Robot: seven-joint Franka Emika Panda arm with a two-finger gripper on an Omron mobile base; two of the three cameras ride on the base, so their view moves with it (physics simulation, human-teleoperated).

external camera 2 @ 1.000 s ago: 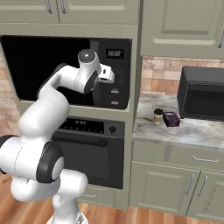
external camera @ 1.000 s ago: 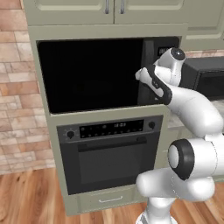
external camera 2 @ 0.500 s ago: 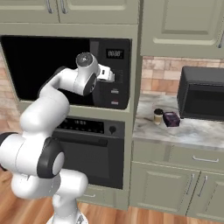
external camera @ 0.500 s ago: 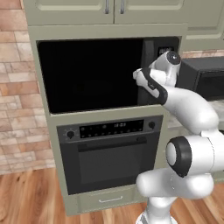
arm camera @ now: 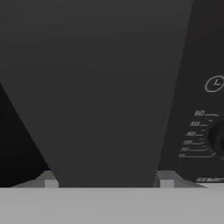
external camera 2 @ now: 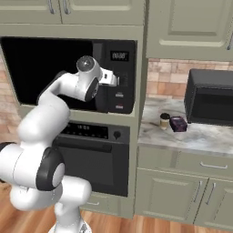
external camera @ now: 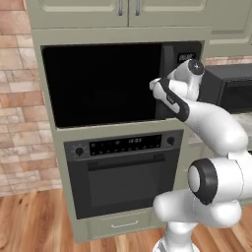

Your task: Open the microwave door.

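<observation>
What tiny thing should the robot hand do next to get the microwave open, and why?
Probably squeeze the gripper onto the handle, which sits right between its fingertips. The microwave door looks shut, so a firm hold is needed before any pulling.

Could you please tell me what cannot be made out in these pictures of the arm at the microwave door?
- Handle contact: the hand view shows a broad dark bar between the pincer tips, but the tips are cut off at the bottom, so a grip cannot be confirmed.
- Pincer jaws in the left base view: hidden behind the robot's own wrist.
- Microwave display digits: too small in the right base view.
- Microwave door hinge side: black on black, not discernible.
</observation>
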